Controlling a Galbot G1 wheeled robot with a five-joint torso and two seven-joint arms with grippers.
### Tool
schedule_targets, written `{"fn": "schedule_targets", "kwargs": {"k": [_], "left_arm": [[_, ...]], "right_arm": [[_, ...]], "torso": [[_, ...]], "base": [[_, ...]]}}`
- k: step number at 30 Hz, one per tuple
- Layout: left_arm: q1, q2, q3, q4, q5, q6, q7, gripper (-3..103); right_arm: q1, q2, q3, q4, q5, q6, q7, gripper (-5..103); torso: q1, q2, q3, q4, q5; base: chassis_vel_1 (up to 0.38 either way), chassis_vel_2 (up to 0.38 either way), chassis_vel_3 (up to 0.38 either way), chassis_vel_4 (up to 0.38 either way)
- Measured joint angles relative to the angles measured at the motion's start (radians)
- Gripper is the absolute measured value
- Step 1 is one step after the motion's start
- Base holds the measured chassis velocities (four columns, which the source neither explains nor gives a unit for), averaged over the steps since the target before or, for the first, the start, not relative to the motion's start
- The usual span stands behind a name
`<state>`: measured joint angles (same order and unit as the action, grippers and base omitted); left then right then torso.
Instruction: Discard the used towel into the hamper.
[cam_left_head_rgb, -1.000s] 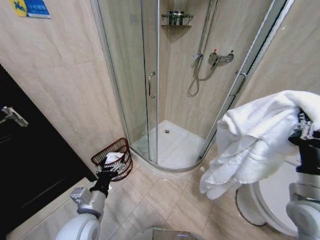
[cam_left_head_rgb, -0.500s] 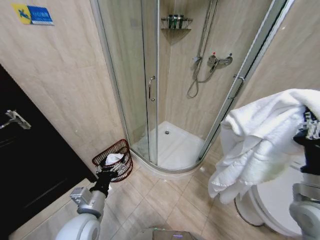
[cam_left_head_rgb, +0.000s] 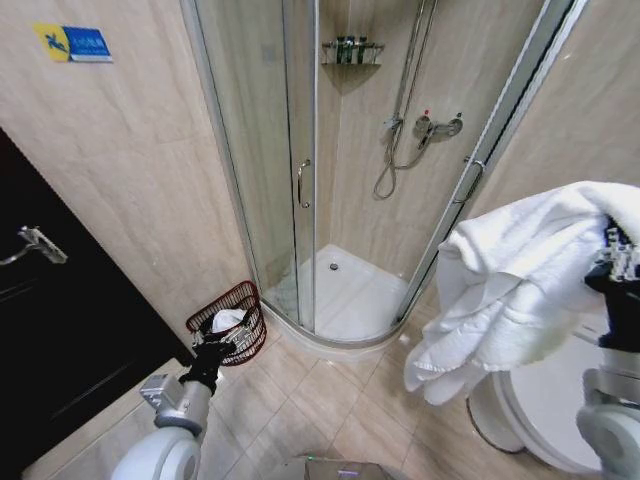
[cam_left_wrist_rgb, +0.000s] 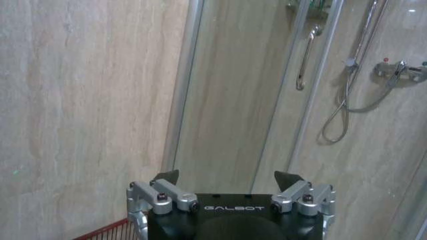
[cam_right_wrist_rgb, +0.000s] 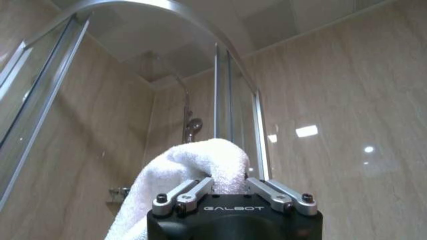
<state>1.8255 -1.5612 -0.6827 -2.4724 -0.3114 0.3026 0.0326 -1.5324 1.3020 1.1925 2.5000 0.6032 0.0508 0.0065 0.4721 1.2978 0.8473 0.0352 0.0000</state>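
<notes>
The white towel (cam_left_head_rgb: 510, 290) hangs in thick folds at the right, held up high by my right gripper (cam_left_head_rgb: 612, 262). The right wrist view shows that gripper (cam_right_wrist_rgb: 229, 182) shut on a bunched fold of the towel (cam_right_wrist_rgb: 200, 162). The hamper (cam_left_head_rgb: 240, 300), a small reddish-brown wire basket, stands on the floor against the wall, left of the shower, with something white inside. My left gripper (cam_left_head_rgb: 210, 352) is held low just in front of it. In the left wrist view the left gripper (cam_left_wrist_rgb: 227, 179) is open and holds nothing, with the hamper's rim (cam_left_wrist_rgb: 107, 232) just past it.
A curved glass shower cubicle (cam_left_head_rgb: 300, 180) fills the middle, with a raised white tray (cam_left_head_rgb: 345, 295). A dark door (cam_left_head_rgb: 60, 330) with a lever handle is at the left. A white toilet (cam_left_head_rgb: 540, 400) sits under the towel. Beige floor tiles (cam_left_head_rgb: 310, 400) lie between.
The whole head view has shifted slightly, so the camera moved. The towel's hanging end has swung a little. Both grippers keep their state.
</notes>
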Motion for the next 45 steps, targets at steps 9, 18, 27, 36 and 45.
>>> {"fn": "schedule_targets", "kwargs": {"k": [9,18,27,36,45], "left_arm": [[0.0,0.0,0.0,0.0,0.0,0.0,0.0,97],[0.0,0.0,0.0,0.0,0.0,0.0,0.0,97],[0.0,0.0,0.0,0.0,0.0,0.0,0.0,97],[0.0,0.0,0.0,0.0,0.0,0.0,0.0,97],[0.0,0.0,0.0,0.0,0.0,0.0,0.0,97]], "right_arm": [[0.005,-0.004,-0.008,0.0,0.0,0.0,0.0,7],[0.008,-0.002,-0.015,0.0,-0.005,-0.002,-0.001,7],[0.007,-0.001,-0.019,0.0,-0.005,-0.003,-0.001,7],[0.006,-0.001,-0.02,0.0,-0.005,-0.003,-0.001,7],[0.009,0.004,-0.037,0.0,-0.013,-0.003,-0.002,7]], "torso": [[0.025,0.056,0.031,0.0,0.0],[0.05,0.111,0.061,0.0,0.0],[0.073,0.161,0.088,0.0,0.0],[0.098,0.215,0.117,0.0,-0.0001],[0.1,0.22,0.12,0.0,0.0]], "base": [[0.0,0.0,0.0,0.0],[0.0,0.0,0.0,0.0],[0.0,0.0,0.0,0.0],[0.0,0.0,0.0,0.0],[0.0,0.0,0.0,0.0]]}}
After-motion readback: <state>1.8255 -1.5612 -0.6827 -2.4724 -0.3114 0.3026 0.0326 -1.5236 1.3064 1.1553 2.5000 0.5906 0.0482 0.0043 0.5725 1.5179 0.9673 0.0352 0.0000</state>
